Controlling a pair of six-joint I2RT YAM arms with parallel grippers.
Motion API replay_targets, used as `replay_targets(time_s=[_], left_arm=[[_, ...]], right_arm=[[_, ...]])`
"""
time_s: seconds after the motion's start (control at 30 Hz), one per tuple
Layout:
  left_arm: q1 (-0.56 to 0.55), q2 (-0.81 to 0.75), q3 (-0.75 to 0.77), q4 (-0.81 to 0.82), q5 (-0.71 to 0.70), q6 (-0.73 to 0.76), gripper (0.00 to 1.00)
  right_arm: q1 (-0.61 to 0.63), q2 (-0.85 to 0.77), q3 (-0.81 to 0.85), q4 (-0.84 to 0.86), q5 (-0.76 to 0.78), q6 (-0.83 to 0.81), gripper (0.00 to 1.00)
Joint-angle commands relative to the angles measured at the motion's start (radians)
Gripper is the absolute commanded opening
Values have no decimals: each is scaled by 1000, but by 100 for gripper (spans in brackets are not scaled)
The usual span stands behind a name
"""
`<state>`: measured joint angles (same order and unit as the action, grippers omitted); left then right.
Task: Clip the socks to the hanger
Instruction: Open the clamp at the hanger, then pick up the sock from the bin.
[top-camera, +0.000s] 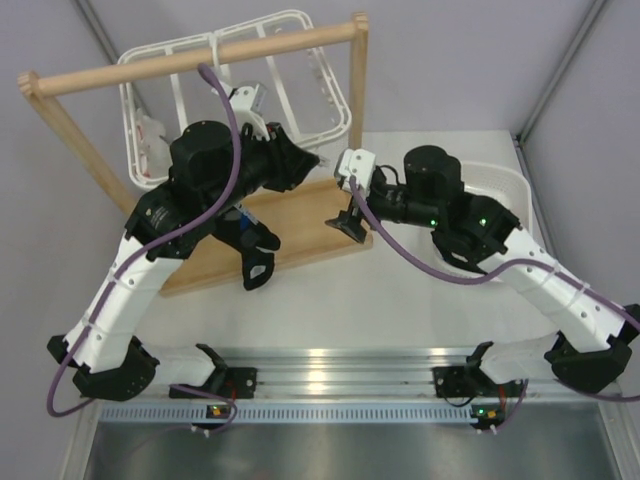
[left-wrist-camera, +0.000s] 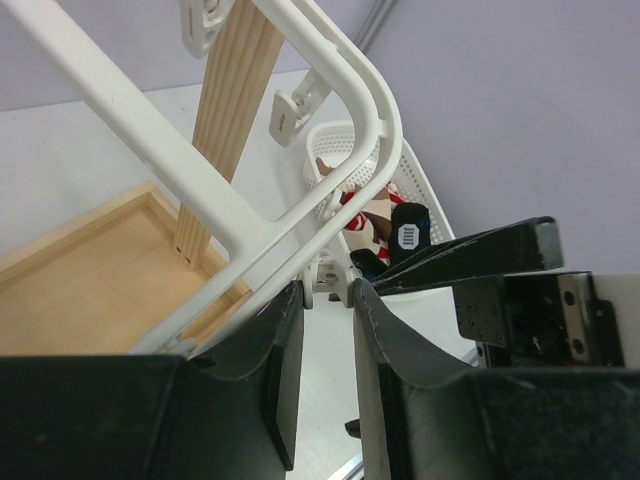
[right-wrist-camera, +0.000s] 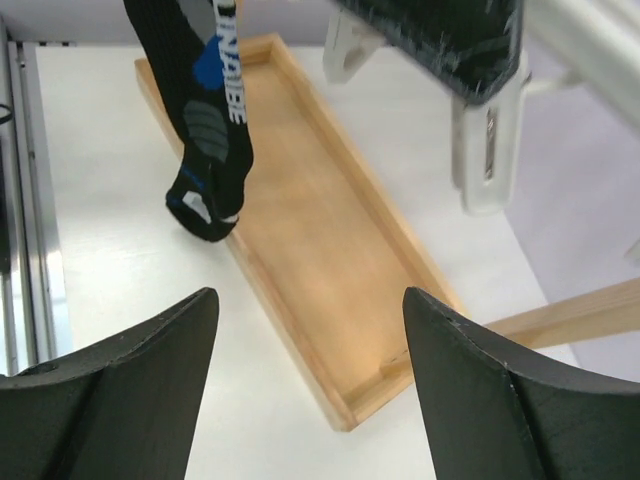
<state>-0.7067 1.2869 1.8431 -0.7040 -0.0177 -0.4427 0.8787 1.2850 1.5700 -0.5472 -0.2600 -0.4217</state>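
we find l. gripper (left-wrist-camera: 327, 292) near-shut at hanger (left-wrist-camera: 130, 120) rim; grasp: cannot tell. r. gripper (right-wrist-camera: 308, 300) released, wide. r. wrist cam, not l., shows patched sock (right-wrist-camera: 205, 130) dangling ahead-left over tray (right-wrist-camera: 330, 260) edge.

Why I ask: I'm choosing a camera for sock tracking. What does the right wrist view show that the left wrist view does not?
Only the right wrist view: the black sock with blue and white patches, hanging down with its toe by the wooden tray edge. Only the left wrist view: the white basket, holding small garments, including a black item with a white label, possibly a sock. Both: the white hanger, a dangling clip and the wooden tray.
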Motion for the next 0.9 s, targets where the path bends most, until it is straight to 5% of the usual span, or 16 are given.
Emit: replay_targets(time_s=[0.0,0.27,0.87], left_arm=[[21,-11,4,98,-64,12,0],[21,-17,4,89,-65,12,0],[26,-43,11,44,-28,10,0]], right_arm=[[-39,-38,-21,-28,1,50,75],[-242,-79,-85,-45,-77,83,63],[-750,-138,-292,-222,-199,-507,45]])
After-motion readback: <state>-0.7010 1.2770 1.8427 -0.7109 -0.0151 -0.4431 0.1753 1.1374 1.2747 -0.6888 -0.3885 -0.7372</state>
